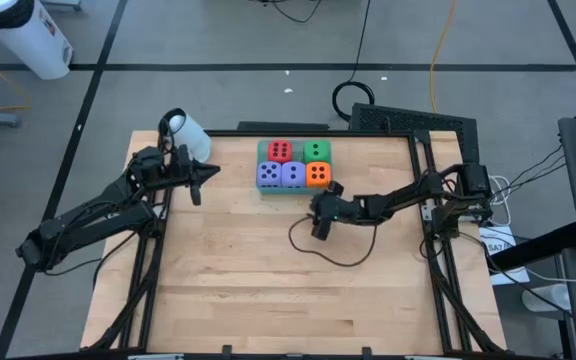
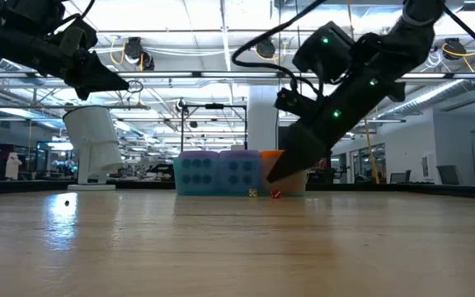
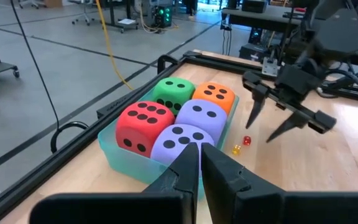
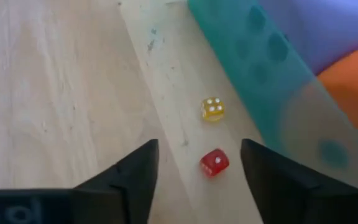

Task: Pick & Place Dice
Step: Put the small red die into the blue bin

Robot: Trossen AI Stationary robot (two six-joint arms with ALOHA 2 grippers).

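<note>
I saw the five soft foam dice with dark pips sitting together in the shallow teal plastic tray [image 1: 262, 150] at the far middle of the light wooden table [image 1: 268, 280]. In the high view the red die [image 1: 280, 151] and the green die [image 1: 316, 150] were in the far row, and the two purple-blue dice [image 1: 281, 175] with the orange die [image 1: 317, 175] were in the near row, all close together. The right gripper [image 1: 321, 226] was low over the table, just beside the near side of the tray close to the orange die, and it pointed down at a slant. Its two dark fingers [image 4: 132, 171] stood apart, about half open, and they held nothing. Between and a little ahead of them, on the wood, lay a tiny red die [image 4: 214, 162] and a tiny yellow die [image 4: 213, 109], both just beside the tray wall and not touching it. The same two small dice showed in the left wrist view next to the tray. The left gripper [image 1: 208, 172] hung above the table to the left of the tray, near a white cylinder [image 1: 185, 132] at the far left corner. Its fingers [image 3: 219, 168] were pressed together, with nothing between them.
</note>
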